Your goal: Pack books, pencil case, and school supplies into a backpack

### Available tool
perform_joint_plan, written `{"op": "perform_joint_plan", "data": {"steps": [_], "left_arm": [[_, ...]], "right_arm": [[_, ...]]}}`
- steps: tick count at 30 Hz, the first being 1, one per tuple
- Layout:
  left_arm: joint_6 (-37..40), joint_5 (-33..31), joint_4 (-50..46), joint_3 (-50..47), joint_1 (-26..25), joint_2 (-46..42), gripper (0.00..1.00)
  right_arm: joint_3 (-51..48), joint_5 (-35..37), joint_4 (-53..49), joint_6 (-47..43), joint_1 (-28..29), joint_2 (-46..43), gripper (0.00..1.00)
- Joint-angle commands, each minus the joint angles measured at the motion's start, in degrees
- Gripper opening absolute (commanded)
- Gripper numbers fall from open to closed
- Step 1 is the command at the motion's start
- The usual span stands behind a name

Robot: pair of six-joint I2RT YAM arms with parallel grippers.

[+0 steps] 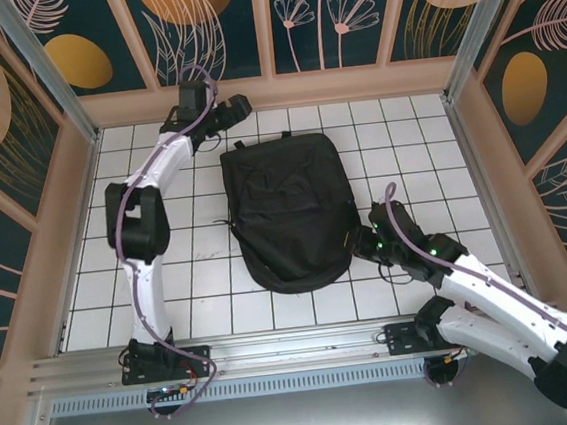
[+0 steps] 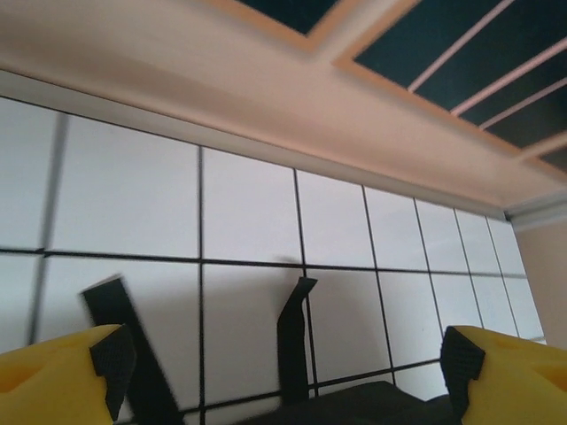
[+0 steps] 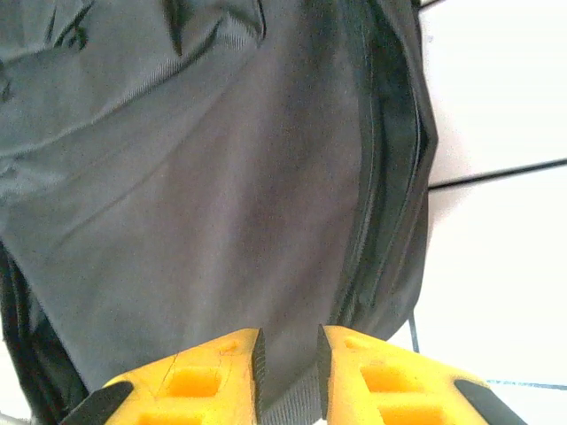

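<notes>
The black backpack (image 1: 289,212) lies flat in the middle of the white tiled table (image 1: 416,129). My left gripper (image 1: 236,107) hovers just beyond the pack's far left corner, open wide with nothing between its fingers (image 2: 288,359). Below it are two loose black straps (image 2: 297,336) and the pack's top edge (image 2: 372,403). My right gripper (image 1: 363,237) sits at the pack's right edge. Its jaws (image 3: 288,354) stand narrow, part open at a ribbed fold of the backpack fabric (image 3: 221,195) beside a zip seam (image 3: 381,177). The books, pencil case and school supplies are out of view.
A raised pale rim (image 1: 272,95) and patterned wall panels enclose the table on three sides. A metal rail (image 1: 276,346) runs along the near edge by the arm bases. Bare tiles lie left (image 1: 99,280) and right (image 1: 432,188) of the pack.
</notes>
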Motion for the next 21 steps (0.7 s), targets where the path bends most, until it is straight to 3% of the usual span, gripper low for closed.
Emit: {"op": "perform_joint_plan", "data": {"steps": [1, 5, 13, 21], "left_arm": [[3.49, 12.54, -2.71, 9.45, 0.08, 8.71, 0.9], [4.21, 21.11, -5.23, 15.92, 0.08, 15.49, 0.9], [2.3, 27.98, 1.3, 5.06, 0.14, 14.34, 0.9], [-2.4, 34.28, 13.1, -9.67, 0.56, 9.52, 0.91]], "right_arm": [[-2.14, -7.69, -3.01, 1.14, 1.03, -0.16, 0.26], [-4.98, -11.21, -2.67, 0.14, 1.77, 0.37, 0.26], [-12.35, -18.64, 4.71, -1.6, 2.59, 3.01, 0.28], [-13.14, -12.61, 14.4, 2.51, 1.78, 10.96, 0.3]]}}
